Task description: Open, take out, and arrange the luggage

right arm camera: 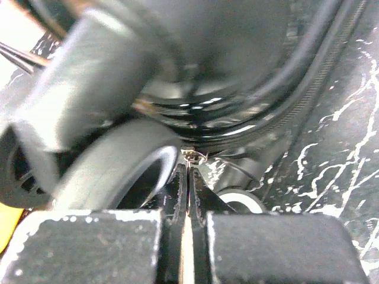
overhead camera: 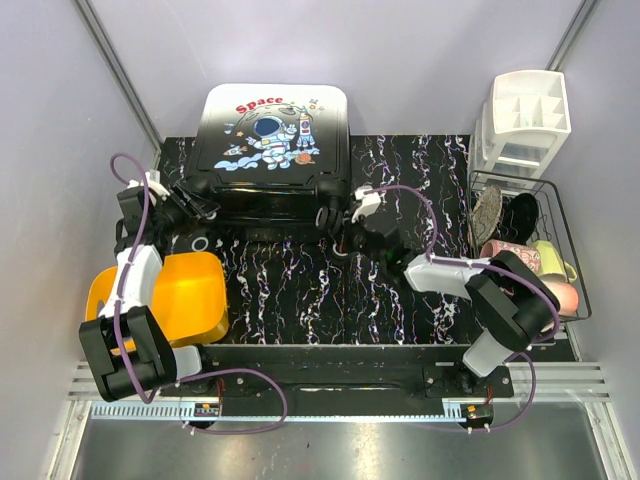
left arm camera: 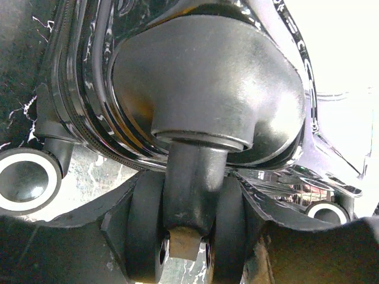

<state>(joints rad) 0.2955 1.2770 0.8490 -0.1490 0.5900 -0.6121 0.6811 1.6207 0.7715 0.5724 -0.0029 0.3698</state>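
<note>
The luggage [overhead camera: 272, 140] is a small black suitcase lying flat at the back of the table, shut, with its white astronaut panel facing up. My left gripper [overhead camera: 195, 212] is at its front left corner. In the left wrist view the gripper [left arm camera: 186, 236] is shut on the suitcase's twin caster wheel [left arm camera: 145, 225], under the domed wheel housing [left arm camera: 207, 77]. My right gripper [overhead camera: 340, 226] is at the front right corner. In the right wrist view it [right arm camera: 188, 171] is shut on a thin zipper pull [right arm camera: 190, 155], beside a blurred wheel [right arm camera: 112, 165].
A yellow-orange bin [overhead camera: 190, 290] sits at the front left beside the left arm. A white compartmented organizer [overhead camera: 525, 120] stands at the back right. A wire basket [overhead camera: 548, 183] in front of it holds plates and mugs [overhead camera: 510, 255].
</note>
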